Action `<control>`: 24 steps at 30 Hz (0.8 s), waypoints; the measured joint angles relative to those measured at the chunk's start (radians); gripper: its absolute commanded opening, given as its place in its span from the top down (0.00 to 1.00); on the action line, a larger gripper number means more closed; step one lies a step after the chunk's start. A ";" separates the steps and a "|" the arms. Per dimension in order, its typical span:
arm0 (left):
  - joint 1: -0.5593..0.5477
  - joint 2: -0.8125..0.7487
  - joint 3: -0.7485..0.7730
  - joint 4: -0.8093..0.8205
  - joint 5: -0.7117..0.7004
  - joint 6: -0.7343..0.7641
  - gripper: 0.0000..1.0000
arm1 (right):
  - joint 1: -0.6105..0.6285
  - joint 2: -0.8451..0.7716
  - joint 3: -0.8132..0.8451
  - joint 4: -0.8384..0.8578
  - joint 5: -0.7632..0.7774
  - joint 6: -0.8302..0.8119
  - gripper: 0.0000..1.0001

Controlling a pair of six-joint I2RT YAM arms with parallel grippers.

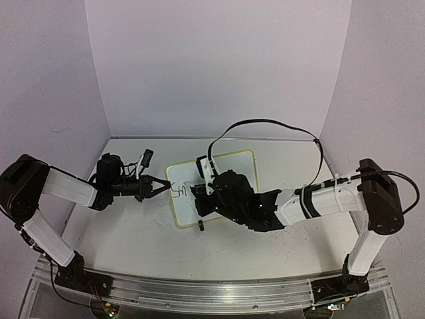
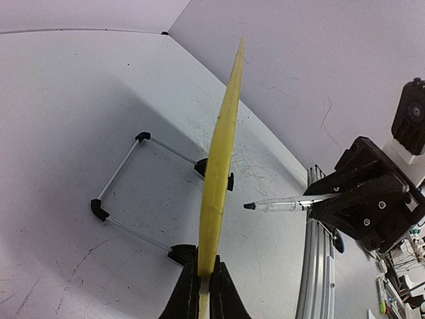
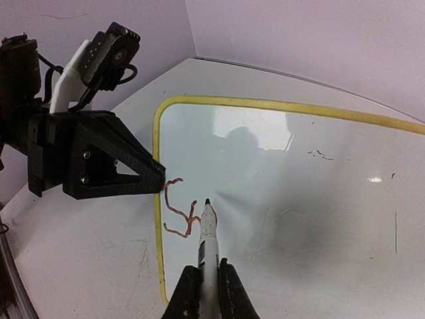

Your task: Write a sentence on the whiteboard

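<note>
Two grippers, both closed tight: left gripper (image 1: 159, 187) pinches the whiteboard (image 1: 232, 163) by its left rim, right gripper (image 3: 202, 287) clamps a marker (image 3: 208, 232). Whiteboard sits mid-table (image 1: 133, 229). Marker tip is beside a few strokes (image 3: 178, 211) near the board's left edge, contact unclear.

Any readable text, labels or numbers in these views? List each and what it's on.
"S" (roughly), followed by an unfinished stroke: handwriting at the left edge of the whiteboard, beside the marker tip.
Faint marks higher up the board: scribbles, not readable.
Specks on the marker barrel: too small to read.
Nothing else legible in any view.
</note>
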 measured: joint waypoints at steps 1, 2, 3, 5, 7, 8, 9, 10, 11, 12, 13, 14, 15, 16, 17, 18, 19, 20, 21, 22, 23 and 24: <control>0.000 0.000 0.000 0.000 0.000 0.000 1.00 | 0.000 0.000 0.001 -0.003 0.001 0.003 1.00; 0.000 0.000 0.000 0.000 0.000 0.000 1.00 | 0.000 0.001 0.002 -0.004 0.003 0.006 1.00; 0.000 0.000 0.000 0.000 0.000 0.000 1.00 | -0.001 0.001 0.002 -0.005 0.005 0.008 1.00; 0.000 0.000 0.000 0.000 0.000 0.000 1.00 | -0.002 0.002 0.002 -0.007 0.009 0.013 1.00; 0.000 0.000 0.000 0.000 0.000 0.001 1.00 | -0.003 0.004 0.002 -0.010 0.015 0.018 1.00; 0.000 0.000 0.000 0.000 0.000 0.001 1.00 | -0.004 0.005 0.002 -0.012 0.016 0.019 1.00; 0.000 0.000 0.000 0.000 0.000 0.001 1.00 | -0.005 0.007 0.002 -0.015 0.017 0.021 1.00; 0.000 0.000 0.000 0.000 0.000 0.001 1.00 | -0.006 0.009 0.002 -0.018 0.018 0.023 1.00; 0.000 0.000 0.000 0.000 0.000 0.001 1.00 | -0.006 0.010 0.002 -0.020 0.019 0.024 1.00; 0.000 0.000 0.000 -0.001 0.000 0.001 1.00 | -0.006 0.011 0.002 -0.023 0.019 0.026 1.00; 0.000 0.000 0.000 -0.001 0.000 0.001 1.00 | -0.006 0.012 0.002 -0.027 0.019 0.027 1.00; 0.000 0.000 0.000 -0.001 0.000 0.001 1.00 | -0.007 0.013 0.002 -0.030 0.018 0.027 1.00; 0.000 0.000 0.000 -0.001 0.000 0.001 1.00 | -0.008 0.013 0.002 -0.033 0.018 0.027 1.00; 0.000 0.000 0.000 -0.001 0.000 0.001 1.00 | -0.008 0.013 0.003 -0.033 0.019 0.028 1.00; 0.000 0.000 0.000 -0.001 0.000 0.001 1.00 | -0.009 0.013 0.004 -0.034 0.019 0.029 1.00; 0.000 0.000 0.000 -0.001 0.000 0.001 1.00 | -0.010 0.014 0.006 -0.035 0.019 0.029 1.00; 0.000 0.000 0.000 -0.001 0.000 0.001 1.00 | -0.010 0.017 0.008 -0.035 0.019 0.029 1.00; 0.000 0.000 0.000 -0.001 -0.001 0.001 1.00 | -0.011 0.021 0.011 -0.035 0.019 0.029 1.00; 0.000 0.000 0.000 -0.002 -0.003 0.001 1.00 | -0.011 0.025 0.013 -0.035 0.019 0.030 1.00; 0.000 0.000 0.000 -0.003 -0.004 0.001 1.00 | -0.011 0.027 0.015 -0.035 0.018 0.030 1.00; 0.000 0.000 0.000 -0.006 -0.005 0.001 1.00 | -0.011 0.030 0.016 -0.035 0.018 0.030 1.00; 0.000 0.000 0.000 -0.008 -0.005 0.002 1.00 | -0.010 0.031 0.017 -0.035 0.018 0.030 1.00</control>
